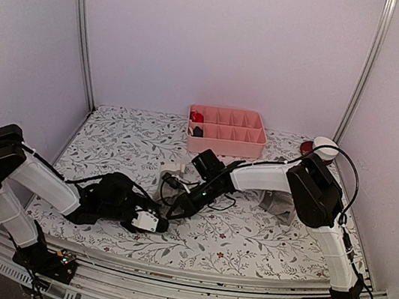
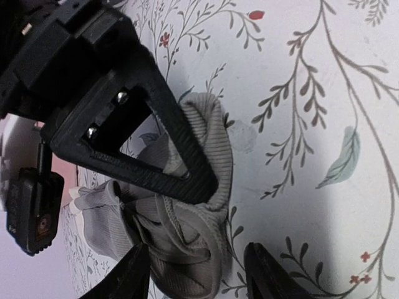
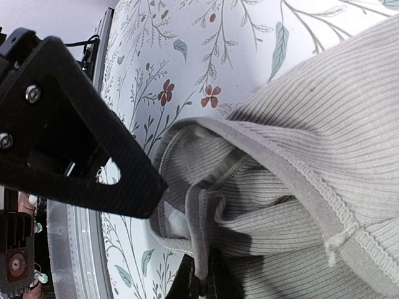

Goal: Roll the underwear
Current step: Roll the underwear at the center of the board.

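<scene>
A ribbed grey pair of underwear lies bunched on the floral table; only a pale bit of it shows from above. My right gripper is shut on a folded hem of this cloth, with its tip low over the table. My left gripper is open. Its two fingers straddle the bundle's end, with a gap on the right side, and it sits just in front of the right one. A second grey garment lies beneath the right arm.
A pink divided tray stands at the back centre with small red and dark items inside. A red and white object sits at the back right. Cables trail over the table between the two grippers.
</scene>
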{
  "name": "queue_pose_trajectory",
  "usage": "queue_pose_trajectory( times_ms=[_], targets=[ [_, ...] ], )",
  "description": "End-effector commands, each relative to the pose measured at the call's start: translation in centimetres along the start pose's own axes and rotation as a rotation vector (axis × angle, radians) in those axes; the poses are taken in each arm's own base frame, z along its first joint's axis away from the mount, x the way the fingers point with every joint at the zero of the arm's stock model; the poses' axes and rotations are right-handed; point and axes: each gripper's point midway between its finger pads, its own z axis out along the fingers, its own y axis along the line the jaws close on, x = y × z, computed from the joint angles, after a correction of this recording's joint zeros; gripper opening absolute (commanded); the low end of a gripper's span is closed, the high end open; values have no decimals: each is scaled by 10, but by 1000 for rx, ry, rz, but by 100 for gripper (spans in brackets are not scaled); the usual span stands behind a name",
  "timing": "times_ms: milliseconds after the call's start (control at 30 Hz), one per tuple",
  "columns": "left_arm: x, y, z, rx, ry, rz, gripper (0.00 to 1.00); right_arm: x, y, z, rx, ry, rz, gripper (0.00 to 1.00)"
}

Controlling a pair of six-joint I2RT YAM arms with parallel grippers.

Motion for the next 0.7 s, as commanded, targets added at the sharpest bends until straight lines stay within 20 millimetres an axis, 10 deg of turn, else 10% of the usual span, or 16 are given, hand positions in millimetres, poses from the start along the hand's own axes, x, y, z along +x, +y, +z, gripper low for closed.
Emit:
queue_pose_trajectory(
  times_ms=[0, 667],
  targets=[
    [-6, -35, -8, 95, -25, 75, 57, 13, -14, 4, 1, 13, 43, 3],
    [4, -33, 22, -4, 77, 194, 40, 13, -13, 4, -8, 12, 39, 3]
  ],
)
